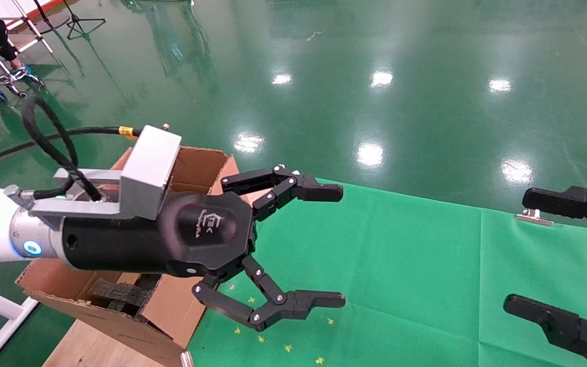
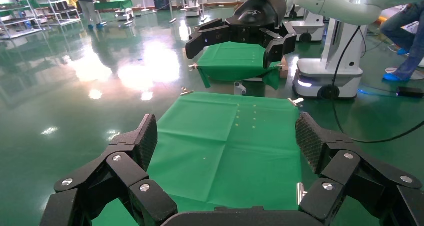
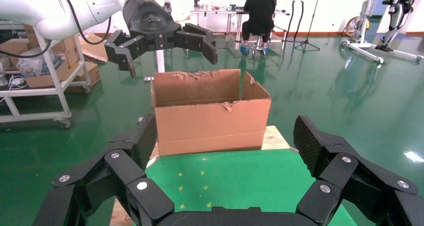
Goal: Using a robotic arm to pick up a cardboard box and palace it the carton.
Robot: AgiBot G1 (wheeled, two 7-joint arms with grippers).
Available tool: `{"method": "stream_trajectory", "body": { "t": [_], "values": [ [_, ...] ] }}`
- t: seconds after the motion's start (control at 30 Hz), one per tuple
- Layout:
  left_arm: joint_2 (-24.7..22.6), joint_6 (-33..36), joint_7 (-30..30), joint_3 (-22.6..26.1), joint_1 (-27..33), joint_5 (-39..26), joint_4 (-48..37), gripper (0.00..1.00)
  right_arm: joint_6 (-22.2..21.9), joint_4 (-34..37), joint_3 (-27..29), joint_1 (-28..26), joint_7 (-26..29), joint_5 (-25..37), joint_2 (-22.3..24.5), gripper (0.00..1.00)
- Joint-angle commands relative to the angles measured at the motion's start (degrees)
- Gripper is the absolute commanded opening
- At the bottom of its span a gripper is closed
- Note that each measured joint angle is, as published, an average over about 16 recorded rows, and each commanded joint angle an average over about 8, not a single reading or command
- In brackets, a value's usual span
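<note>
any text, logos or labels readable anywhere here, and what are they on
Left gripper housing, head view: a pale hexagon logo with a line of script under it, too blurred to read.
Yellow tag on the cable by the wrist: no legible print.
Left gripper in the right wrist view: a faint emblem, unreadable.
Carton: no print visible.
Right gripper: no markings visible.

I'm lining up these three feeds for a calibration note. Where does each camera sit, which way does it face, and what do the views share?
Head view: high on the robot, looking down at the green cloth; shows the open left gripper beside the carton and the open right gripper.
Left wrist view: behind the left gripper, facing across the cloth toward the right gripper.
Right wrist view: behind the right gripper, facing the carton and the left gripper.
Shared: the wrist views face each other; the cloth is in all three.
</note>
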State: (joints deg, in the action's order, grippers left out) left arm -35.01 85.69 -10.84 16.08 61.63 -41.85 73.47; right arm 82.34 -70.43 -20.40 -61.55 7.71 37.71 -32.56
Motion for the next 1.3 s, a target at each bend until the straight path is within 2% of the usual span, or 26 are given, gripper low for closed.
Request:
{"method": "stream_trajectory", "body": {
  "t": [0.03, 1.3],
  "values": [
    [0.0, 0.0, 0.0, 0.0, 0.0, 0.0, 0.0, 1.00, 0.0, 0.0, 0.0, 0.0, 0.0, 0.0, 0.0, 1.00],
    [0.0, 0.0, 0.0, 0.1, 0.1, 0.0, -0.1, 1.00, 0.0, 0.0, 0.0, 0.0, 0.0, 0.0, 0.0, 1.00]
  ]
}}
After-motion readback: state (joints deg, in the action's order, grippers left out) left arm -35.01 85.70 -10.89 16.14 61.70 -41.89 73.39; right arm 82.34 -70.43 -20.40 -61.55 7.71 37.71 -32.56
